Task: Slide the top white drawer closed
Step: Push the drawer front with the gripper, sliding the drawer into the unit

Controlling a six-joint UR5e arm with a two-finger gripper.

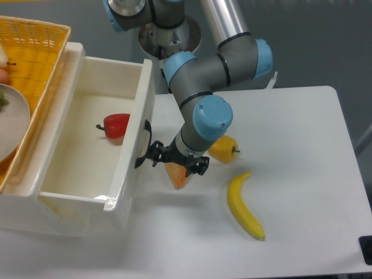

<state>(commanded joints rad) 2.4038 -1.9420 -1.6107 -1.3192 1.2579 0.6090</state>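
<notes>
Filling the left half of the frame, the top white drawer (87,174) stands pulled well out of its cabinet, a deep glossy white box with thick walls and an open top. Its front panel faces right toward the middle of the picture, and one curved black handle (143,145) sits on that panel, about halfway along it. Inside, on the drawer floor close behind the front panel, lies a red bell pepper (116,124) with a dark stem pointing left.

The white table (302,174) takes up the right and lower part of the view. My arm (215,64) comes down from the top centre, grey tubes with light-blue joint caps, bending to bring the wrist low beside the drawer front.

At the upper left, a yellow wicker basket (40,52) rests on the cabinet top, with a pale plate (14,119) partly in view in it.

My gripper (158,153) is just beside the black handle, near the centre of the frame, its dark fingers pointing down beside the panel; I cannot tell how wide they stand or whether they touch the handle.

On the table lie a yellow banana (244,206) at lower right of centre, a yellow bell pepper (224,149) partly behind my wrist, and an orange carrot-like piece (177,174) directly beneath my gripper.
</notes>
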